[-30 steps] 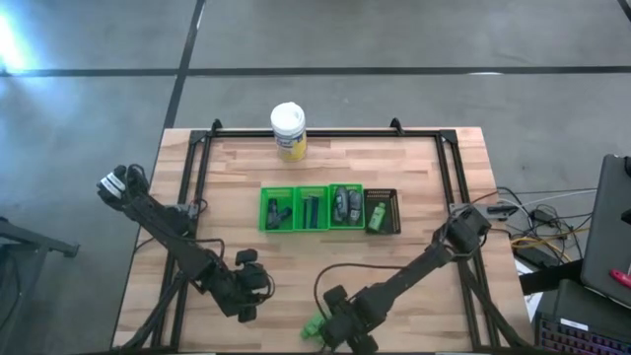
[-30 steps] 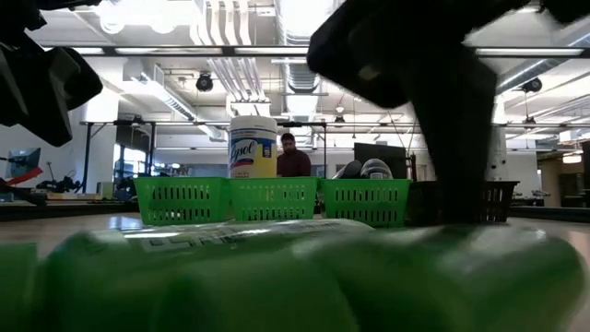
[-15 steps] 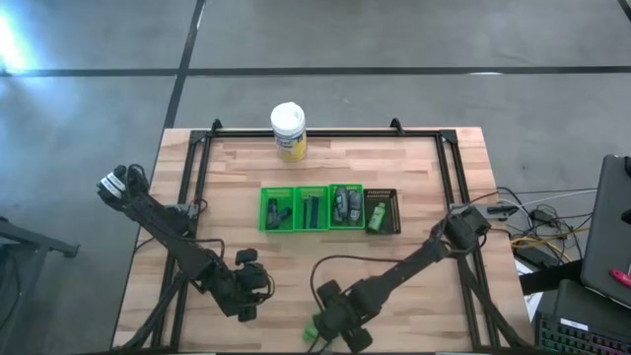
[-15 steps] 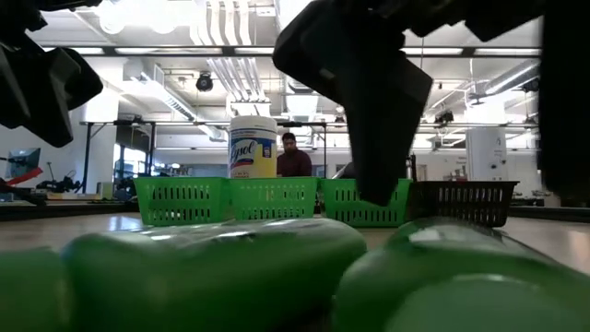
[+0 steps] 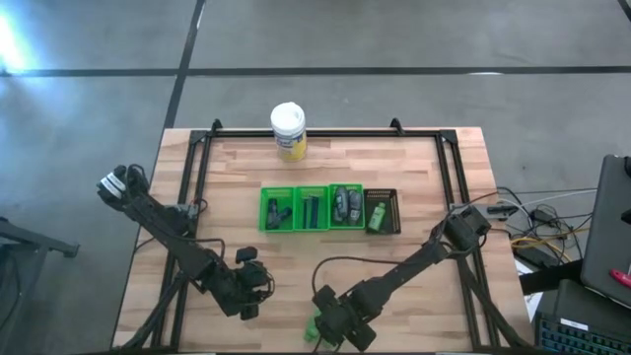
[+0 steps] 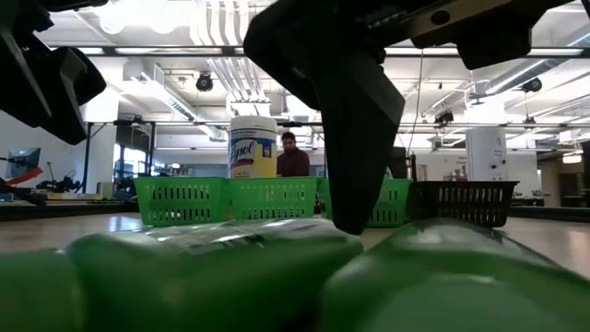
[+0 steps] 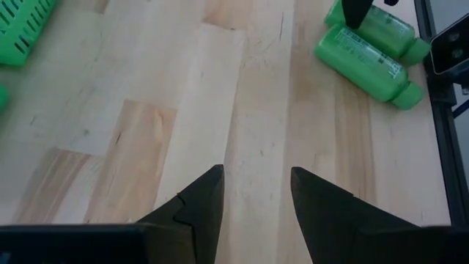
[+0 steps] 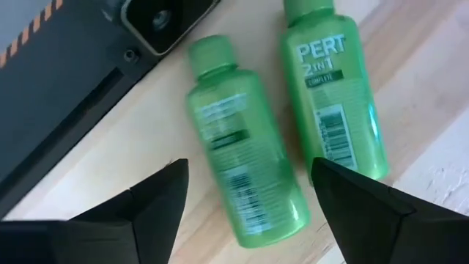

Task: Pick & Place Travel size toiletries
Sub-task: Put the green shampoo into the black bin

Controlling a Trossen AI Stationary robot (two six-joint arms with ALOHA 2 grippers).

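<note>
Right fingers (image 8: 245, 198) spread, seemingly just above two green bottles (image 8: 249, 176).

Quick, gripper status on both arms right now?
Left gripper: open, empty, over bare table.
Right gripper: open, holding nothing, fingers straddling a green bottle lying at the table's front edge.

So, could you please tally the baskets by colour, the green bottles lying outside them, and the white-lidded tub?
Green baskets: 3
Dark basket: 1
Loose green bottles, on the table's front edge under the open right hand: 2
White-lidded tub: 1
Total: 7
The left hand waits open over bare wood at the front left.
</note>
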